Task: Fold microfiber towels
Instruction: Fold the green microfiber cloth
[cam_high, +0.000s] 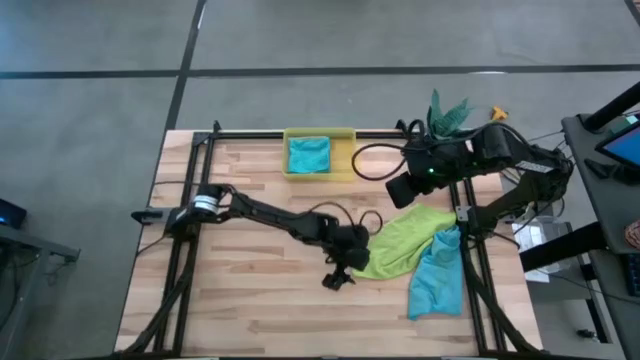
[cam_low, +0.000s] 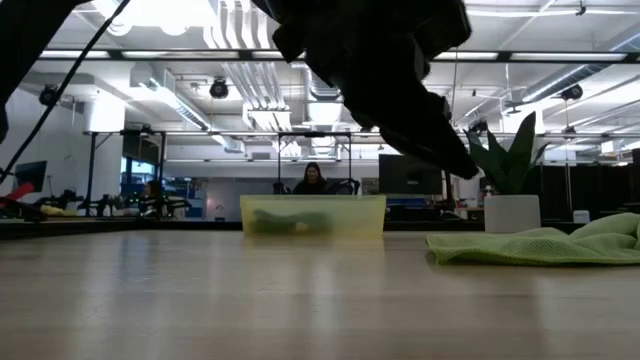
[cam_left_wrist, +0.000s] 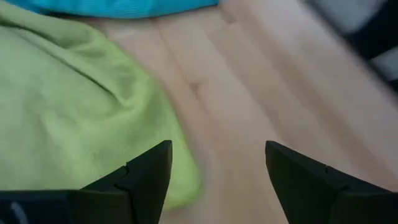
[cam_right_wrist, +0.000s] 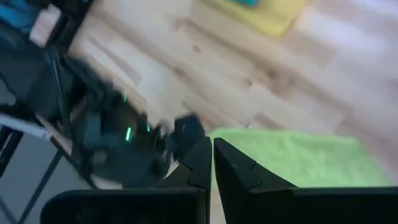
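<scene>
The lime green towel (cam_high: 405, 243) lies crumpled at centre right of the high view, partly overlapped by a teal towel (cam_high: 438, 282) at lower right; another teal cloth (cam_high: 308, 154) sits in the yellow bin (cam_high: 346, 150) at top centre. The left gripper (cam_left_wrist: 214, 180) is held open at the green towel's near edge. The right gripper (cam_right_wrist: 211, 158) is closed, empty, raised above the table (cam_high: 250, 300). The cloth is judged light, limp and non-slippery; a corner or hem is the best hold. Bare table is available at lower left.

The big towel (cam_high: 400, 240) is lime green, the towel beside it (cam_high: 438, 280) teal, the bin (cam_high: 345, 155) translucent yellow, and the surface (cam_high: 250, 280) pale striped wood.
</scene>
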